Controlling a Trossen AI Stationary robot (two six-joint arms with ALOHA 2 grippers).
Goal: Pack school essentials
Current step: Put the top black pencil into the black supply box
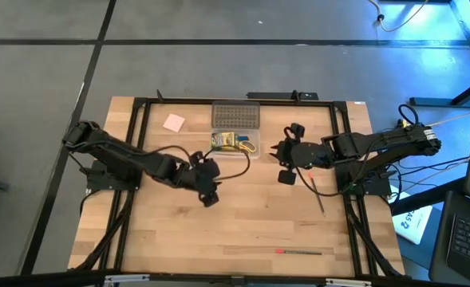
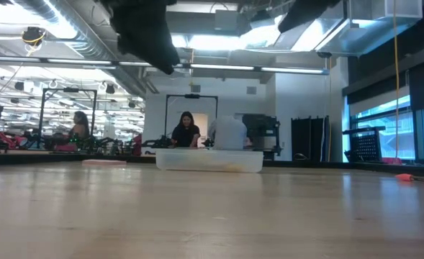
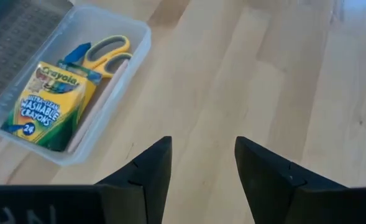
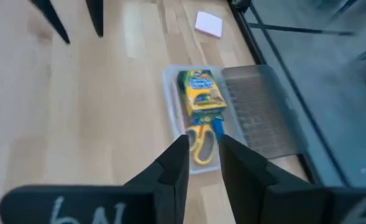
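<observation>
The green-and-yellow crayon box [image 3: 48,106] and the yellow-handled scissors [image 3: 105,53] lie flat together in the clear case. The pink square pad [image 1: 174,123], red pen [image 1: 300,252] and dark pencil [image 1: 315,194] lie on the desk.

left arm: reaches in from frame left toward centre, raised off the table | left gripper [image 1: 209,185]: fingers parted, nothing between them | right arm: reaches in from frame right | right gripper [image 1: 283,153]: fingers parted narrowly, empty
</observation>
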